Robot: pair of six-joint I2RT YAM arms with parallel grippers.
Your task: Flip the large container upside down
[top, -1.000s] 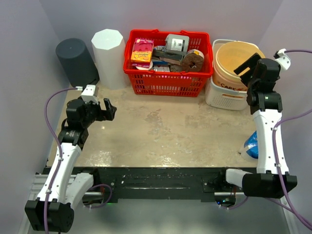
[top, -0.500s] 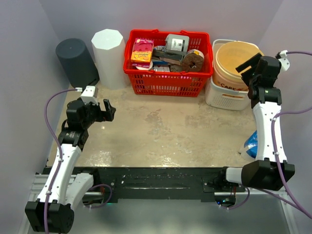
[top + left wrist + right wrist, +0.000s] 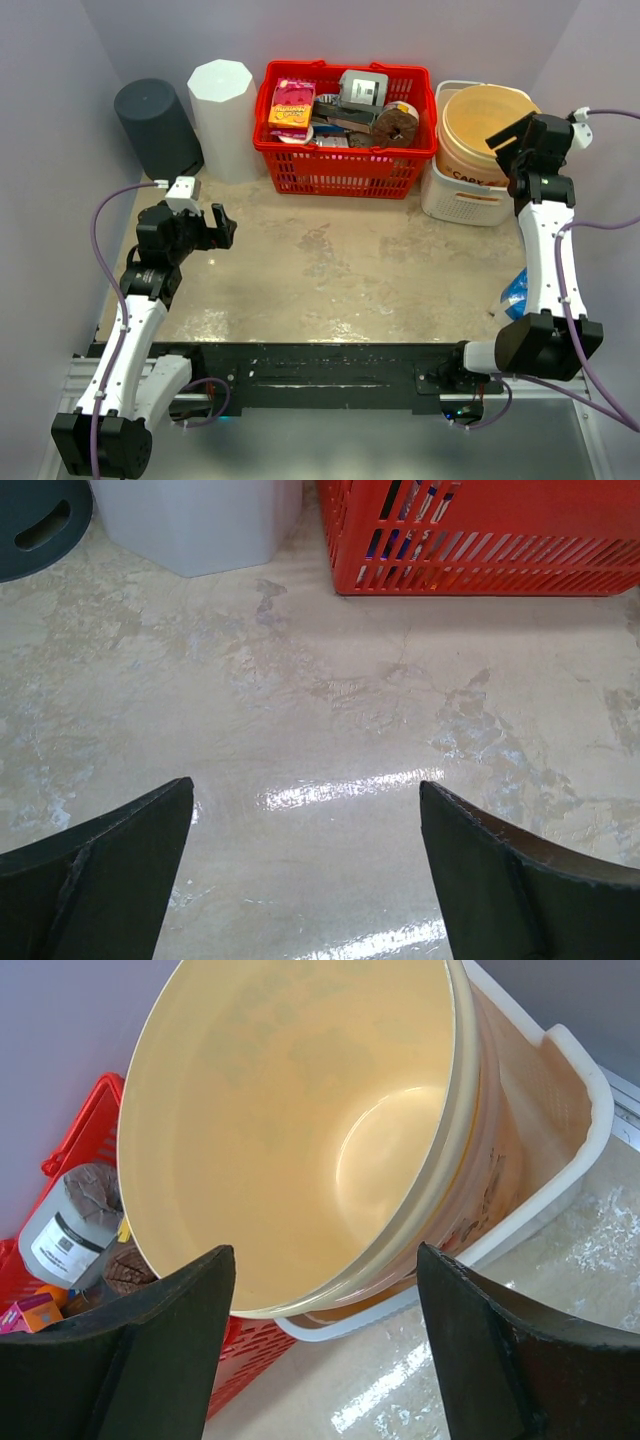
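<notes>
The large container (image 3: 487, 120), a round tub of pale orange plastic, is sitting mouth-up in a white basket (image 3: 455, 200) at the far right corner of the counter (image 3: 330, 270). It is leaning a little inside the basket, and its smooth inside is showing bare. Dark printing on its side is too small to read.

The right claw (image 3: 325, 1260) is hovering at the tub's near rim with its jaws spread wide, gripping nothing; whether either finger is touching the rim cannot be told.

Just left of the white basket, a red basket (image 3: 345, 170) is standing along the far edge, holding a pink packet (image 3: 292, 108), a grey box (image 3: 362, 87), a brown round item (image 3: 397, 125) and other goods packed too tightly to tell apart. A white faceted bin (image 3: 222, 115) and a dark grey bin (image 3: 155, 125) are standing side by side toward the far left corner.

The left claw (image 3: 305, 785) is hanging over bare counter on the left side, jaws spread and holding nothing, well apart from the tub. A blue and white object (image 3: 515, 298) is lying near the right edge, partly hidden behind the right arm
</notes>
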